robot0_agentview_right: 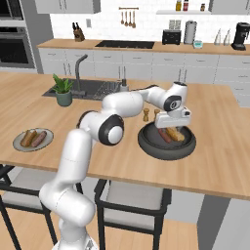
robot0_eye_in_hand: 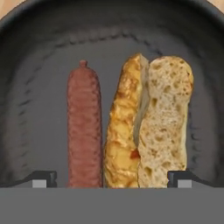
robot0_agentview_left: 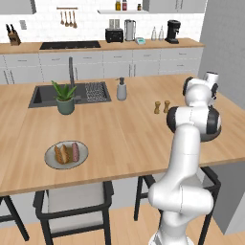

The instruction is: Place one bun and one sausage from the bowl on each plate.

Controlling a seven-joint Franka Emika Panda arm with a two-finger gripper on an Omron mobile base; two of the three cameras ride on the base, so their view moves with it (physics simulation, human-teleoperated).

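Bowl (robot0_agentview_right: 167, 145) holds one sausage (robot0_eye_in_hand: 83, 127), one bun (robot0_eye_in_hand: 151, 122); grey plate (robot0_agentview_left: 66, 155) already filled; gripper (robot0_eye_in_hand: 111, 178) spread wide above bowl, nothing gripped; second plate pending.

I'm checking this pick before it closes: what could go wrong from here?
The sausage and bun lie side by side in the bowl, nearly touching. The open gripper spans both, so closing may catch both or nudge one aside. The bowl's thick rim might also hinder a low approach.

Wooden island counter (robot0_agentview_left: 129, 139), grey cabinets (robot0_agentview_left: 119, 64), white tiled wall (robot0_agentview_left: 91, 19), dark stools (robot0_agentview_left: 72, 206).
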